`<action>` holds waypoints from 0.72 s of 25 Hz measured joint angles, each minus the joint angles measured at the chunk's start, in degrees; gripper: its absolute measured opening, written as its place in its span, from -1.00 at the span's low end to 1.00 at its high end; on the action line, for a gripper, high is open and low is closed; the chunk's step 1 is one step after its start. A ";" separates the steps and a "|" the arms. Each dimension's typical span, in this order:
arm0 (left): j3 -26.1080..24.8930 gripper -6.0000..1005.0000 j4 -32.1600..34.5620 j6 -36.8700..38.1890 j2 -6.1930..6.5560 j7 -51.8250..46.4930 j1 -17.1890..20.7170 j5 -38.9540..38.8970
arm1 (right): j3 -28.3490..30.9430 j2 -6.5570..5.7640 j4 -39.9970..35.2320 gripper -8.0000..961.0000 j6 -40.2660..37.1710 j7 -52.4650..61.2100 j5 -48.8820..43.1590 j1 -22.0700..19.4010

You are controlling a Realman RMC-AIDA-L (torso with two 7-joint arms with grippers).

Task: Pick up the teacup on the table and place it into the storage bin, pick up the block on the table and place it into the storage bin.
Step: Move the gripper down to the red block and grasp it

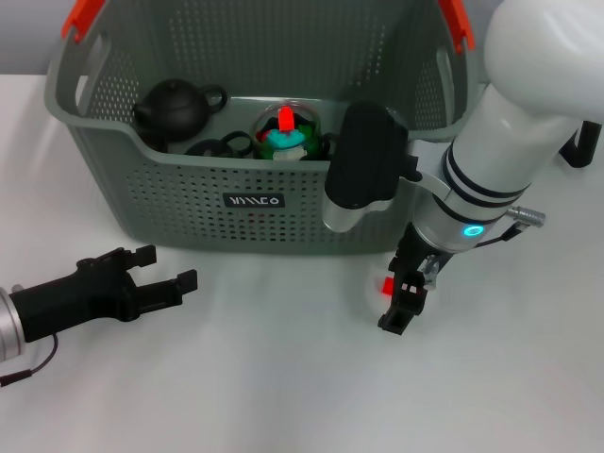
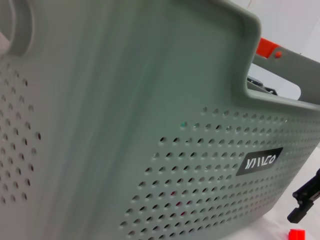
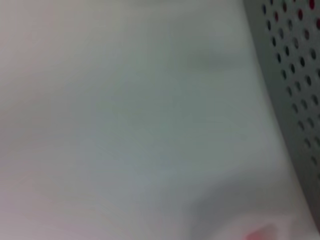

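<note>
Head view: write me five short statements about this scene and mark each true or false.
1. The storage bin holds a dark teapot. True.
2. The red block is inside the bin. False: it lies on the table, beside the right tool.
3. The left tool grips the bin's handle. False: it lies low over the table, holding nothing, fingers apart.
4. The bin's black label faces the robot. True.
5. The right tool is down at the table in front of the bin. True.
</note>
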 joint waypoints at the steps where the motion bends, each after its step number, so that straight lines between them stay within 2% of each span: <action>1: 0.02 0.83 0.00 -0.17 0.00 0.00 0.00 0.00 | -0.11 0.00 0.03 0.78 0.05 -0.08 0.00 0.01; 18: 0.20 0.83 -0.09 -0.59 0.00 0.00 0.13 0.09 | -0.28 -0.05 1.62 0.78 -2.04 -2.09 3.18 0.99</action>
